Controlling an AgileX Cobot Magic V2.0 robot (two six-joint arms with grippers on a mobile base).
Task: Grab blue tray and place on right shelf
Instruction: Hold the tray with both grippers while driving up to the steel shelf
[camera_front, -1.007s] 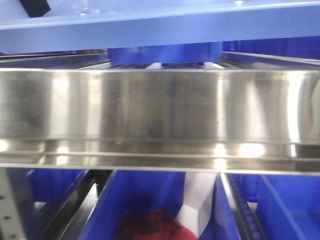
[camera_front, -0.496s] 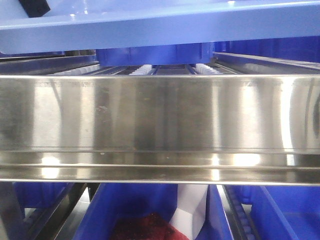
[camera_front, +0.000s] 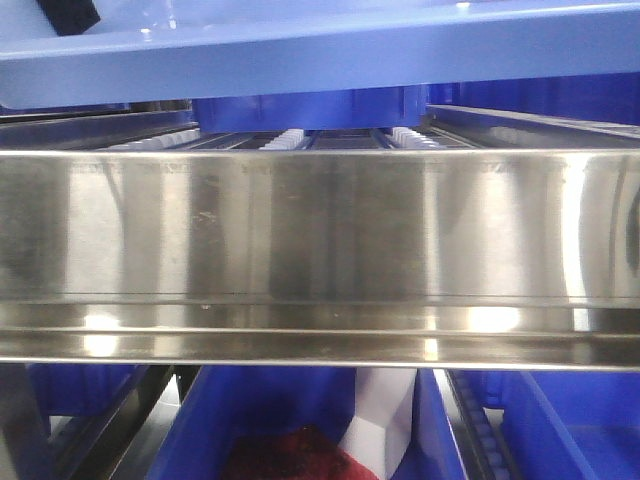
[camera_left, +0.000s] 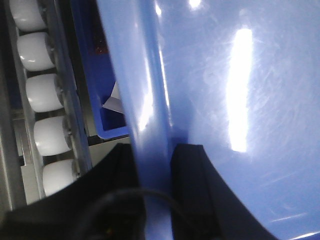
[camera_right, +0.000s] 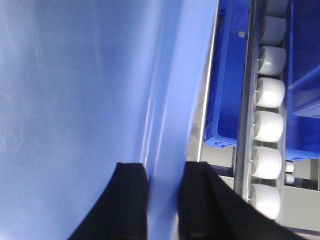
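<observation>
The blue tray (camera_front: 320, 55) hangs across the top of the front view, just above the right shelf's wide shiny front rail (camera_front: 320, 230). My left gripper (camera_left: 152, 150) is shut on the tray's left rim, one black finger on each side of it. The tray's glossy floor (camera_left: 240, 100) fills the right of that view. My right gripper (camera_right: 164, 170) is shut on the tray's right rim, with the tray's floor (camera_right: 75, 100) at its left. Both wrists look down past the tray onto the shelf's roller tracks.
A deep dark-blue bin (camera_front: 310, 105) stands on the shelf behind the rail. More dark-blue bins (camera_front: 270, 410) sit below, with something red (camera_front: 290, 455) and white paper (camera_front: 385, 415). White rollers (camera_left: 45, 92) (camera_right: 267, 125) and another bin (camera_right: 227, 75) lie under the tray's edges.
Since earlier the rail sits a little lower in the front view and white rollers show behind it. The tray stays at the top. Nothing moved in the last half second.
</observation>
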